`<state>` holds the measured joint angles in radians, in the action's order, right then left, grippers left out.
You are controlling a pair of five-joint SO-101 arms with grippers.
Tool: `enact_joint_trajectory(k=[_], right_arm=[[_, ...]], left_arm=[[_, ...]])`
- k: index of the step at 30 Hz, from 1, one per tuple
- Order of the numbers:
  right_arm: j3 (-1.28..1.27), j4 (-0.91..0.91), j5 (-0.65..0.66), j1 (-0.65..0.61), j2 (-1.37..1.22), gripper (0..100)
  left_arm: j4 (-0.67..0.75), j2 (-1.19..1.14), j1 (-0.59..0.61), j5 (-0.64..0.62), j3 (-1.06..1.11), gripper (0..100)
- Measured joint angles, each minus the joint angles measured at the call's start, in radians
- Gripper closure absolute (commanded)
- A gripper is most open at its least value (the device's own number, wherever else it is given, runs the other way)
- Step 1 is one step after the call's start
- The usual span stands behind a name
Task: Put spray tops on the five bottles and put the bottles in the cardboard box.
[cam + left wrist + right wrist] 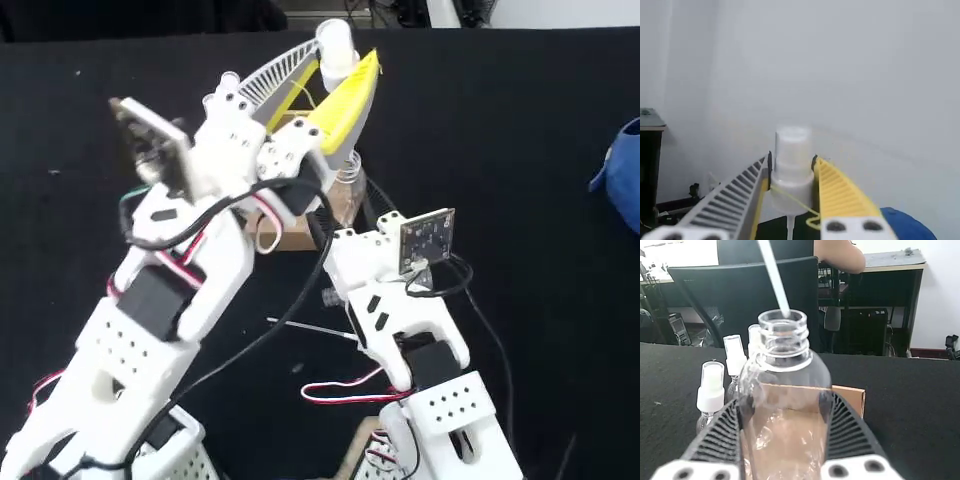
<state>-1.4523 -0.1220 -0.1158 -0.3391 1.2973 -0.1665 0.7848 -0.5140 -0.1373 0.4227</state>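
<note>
— What does the left gripper (792,172) carry?

— A white spray top (792,145). The white finger and the yellow finger pinch it at the collar, one on each side, the gripper shut on it. It is held high above the black table (520,150), with its thin tube (774,275) hanging down.

— And the right gripper (785,415)?

— Its dark ribbed fingers (840,425) are clamped on a clear bottle (785,365), high on the body. The bottle stands upright with its threaded neck uncovered.

— Do the two parts meet?

— The lower end of the tube sits inside the bottle's open neck. The top itself is well above the neck, not yet seated.

— Where is the cardboard box (851,392)?

— On the table just behind the held bottle; part of it shows through the clear plastic. Three capped bottles (710,390) stand close together beside the held one, near the box. Whether they are inside it cannot be told.
</note>
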Motion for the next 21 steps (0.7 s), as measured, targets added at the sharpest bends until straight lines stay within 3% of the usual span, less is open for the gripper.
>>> enact_joint_trajectory(k=[6, 16, 21], right_arm=[[0.0, 0.0, 0.0, 0.0, 0.0, 98.5], [0.0, 0.0, 0.0, 0.0, 0.0, 98.5], [0.0, 0.0, 0.0, 0.0, 0.0, 98.5]], left_arm=[[-0.011, -0.006, -0.003, 0.0, 0.0, 97], [-0.31, -0.055, -0.006, 0.0, -0.068, 97], [-0.344, -0.078, -0.012, 0.032, -0.072, 95]])
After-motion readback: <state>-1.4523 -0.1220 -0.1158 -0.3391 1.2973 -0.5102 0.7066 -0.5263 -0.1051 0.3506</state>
